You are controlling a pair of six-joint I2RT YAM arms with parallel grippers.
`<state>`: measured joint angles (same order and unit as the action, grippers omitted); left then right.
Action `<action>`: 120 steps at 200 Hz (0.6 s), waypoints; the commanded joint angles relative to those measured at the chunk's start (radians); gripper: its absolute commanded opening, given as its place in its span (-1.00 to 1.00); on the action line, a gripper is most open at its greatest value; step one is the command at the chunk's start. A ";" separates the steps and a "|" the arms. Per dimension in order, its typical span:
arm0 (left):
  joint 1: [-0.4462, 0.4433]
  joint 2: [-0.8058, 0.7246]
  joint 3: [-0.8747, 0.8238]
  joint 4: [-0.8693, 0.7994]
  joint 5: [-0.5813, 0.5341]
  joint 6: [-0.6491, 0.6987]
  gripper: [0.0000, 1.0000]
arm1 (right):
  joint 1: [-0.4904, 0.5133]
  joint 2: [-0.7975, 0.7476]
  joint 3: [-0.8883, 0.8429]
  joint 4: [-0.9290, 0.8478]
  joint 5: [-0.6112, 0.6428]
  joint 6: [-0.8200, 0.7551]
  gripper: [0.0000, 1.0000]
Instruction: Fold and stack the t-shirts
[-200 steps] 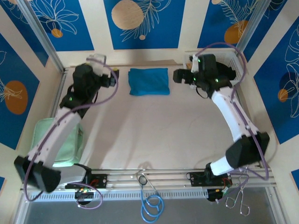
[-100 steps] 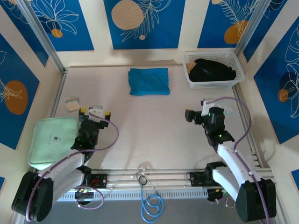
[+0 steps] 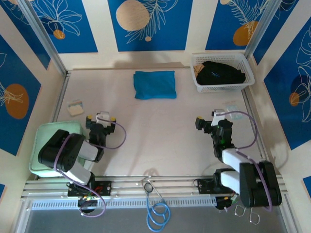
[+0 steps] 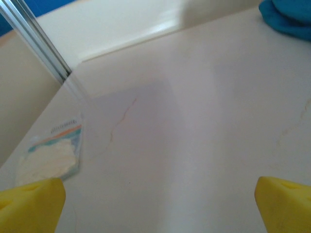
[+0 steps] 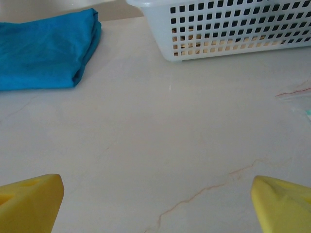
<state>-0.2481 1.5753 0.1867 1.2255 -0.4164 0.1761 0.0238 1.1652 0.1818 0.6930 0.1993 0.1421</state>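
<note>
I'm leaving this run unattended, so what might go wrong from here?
The black t-shirt lies bunched in the white mesh basket; lifting it out may snag and drag the basket. The folded teal t-shirt lies loose on the table; stacking onto it could push its folds apart.

Seeing both arms tucked low by their bases, left gripper (image 3: 101, 118) at 8 o'clock, right gripper (image 3: 206, 117) at 4, jaws spread wide, aimed toward 12.

My left arm (image 3: 68, 155) and right arm (image 3: 235, 158) are showing white shells and black joints. Purple cables (image 3: 125, 135) are looping along them. My fingertips (image 5: 29, 199) are shining yellow.
</note>
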 commanded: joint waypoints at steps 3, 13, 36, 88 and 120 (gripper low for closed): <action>0.075 0.024 0.041 0.043 0.144 -0.074 0.99 | -0.008 0.128 0.074 0.188 -0.053 -0.026 0.98; 0.077 0.025 0.064 0.019 0.138 -0.069 0.99 | -0.013 0.207 0.107 0.218 -0.064 -0.035 0.98; 0.111 -0.001 0.152 -0.195 0.190 -0.101 0.99 | -0.011 0.385 0.162 0.297 -0.090 -0.045 0.98; 0.127 -0.005 0.166 -0.226 0.183 -0.124 0.99 | -0.030 0.360 0.237 0.113 -0.141 -0.041 0.98; 0.126 -0.005 0.166 -0.228 0.183 -0.125 0.99 | -0.029 0.360 0.238 0.113 -0.141 -0.041 0.98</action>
<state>-0.1307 1.5852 0.3450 1.0042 -0.2531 0.0753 -0.0071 1.5307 0.4110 0.8097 0.0769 0.1184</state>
